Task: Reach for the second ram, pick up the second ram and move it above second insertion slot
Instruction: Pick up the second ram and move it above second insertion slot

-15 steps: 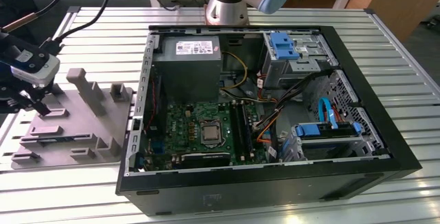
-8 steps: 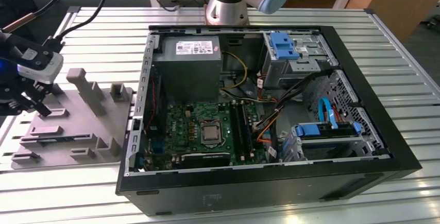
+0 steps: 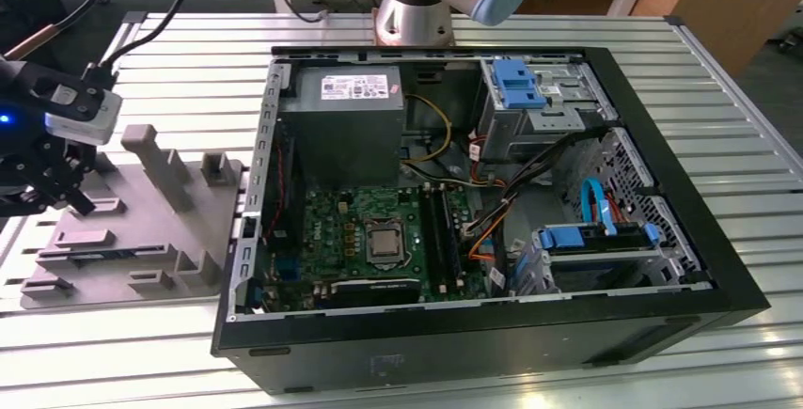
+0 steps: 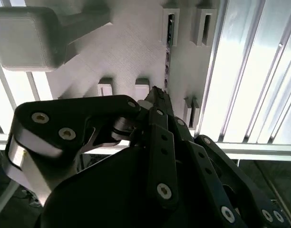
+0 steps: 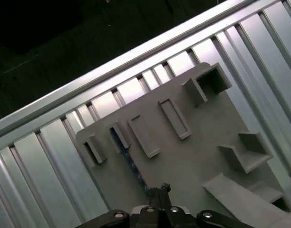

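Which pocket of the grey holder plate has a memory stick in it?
The narrow pocket in line with the gripper: the second ram stands on edge in it, while the others show bare grey.

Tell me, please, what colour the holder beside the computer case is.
Grey holder, best in the exterior view.

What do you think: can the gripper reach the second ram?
Probably yes. The gripper hangs at one end of the second ram, on edge in the gray fixture; nothing stands between.

End effector (image 5: 159,191) at end of 2nd ram (image 5: 130,160), edge-up in gray fixture (image 5: 193,164).
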Controlling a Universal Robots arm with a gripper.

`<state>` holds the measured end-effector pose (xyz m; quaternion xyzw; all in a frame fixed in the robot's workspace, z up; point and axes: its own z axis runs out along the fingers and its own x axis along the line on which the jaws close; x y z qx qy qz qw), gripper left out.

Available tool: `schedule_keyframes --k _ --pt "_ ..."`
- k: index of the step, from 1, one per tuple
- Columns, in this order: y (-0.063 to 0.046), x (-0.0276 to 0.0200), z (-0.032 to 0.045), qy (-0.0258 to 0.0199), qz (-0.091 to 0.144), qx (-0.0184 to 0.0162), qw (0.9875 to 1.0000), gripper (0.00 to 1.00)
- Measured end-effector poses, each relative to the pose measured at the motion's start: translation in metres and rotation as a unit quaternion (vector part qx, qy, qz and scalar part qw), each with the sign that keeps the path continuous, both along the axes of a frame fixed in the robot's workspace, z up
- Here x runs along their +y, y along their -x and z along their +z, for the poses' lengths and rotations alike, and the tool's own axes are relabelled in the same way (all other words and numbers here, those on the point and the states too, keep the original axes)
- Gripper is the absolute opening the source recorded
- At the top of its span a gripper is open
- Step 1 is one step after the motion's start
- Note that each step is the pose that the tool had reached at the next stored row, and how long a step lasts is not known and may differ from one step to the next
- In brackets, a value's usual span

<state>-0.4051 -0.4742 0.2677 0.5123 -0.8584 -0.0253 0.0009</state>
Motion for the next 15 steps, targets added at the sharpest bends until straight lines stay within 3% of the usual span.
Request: schedule_keyframes --k 3,7,11,15 --pt "0.0 0.0 -0.0018 0.0 0.027 0.0 0.9996 0.11" --pt "0.0 0.0 -0.0042 0.0 0.063 0.0 0.998 0.11" --pt "0.0 0.0 -0.0066 0.0 0.099 0.0 0.9951 0.11" --pt "0.0 0.0 -0.0091 0.0 0.136 0.0 0.9907 0.11"
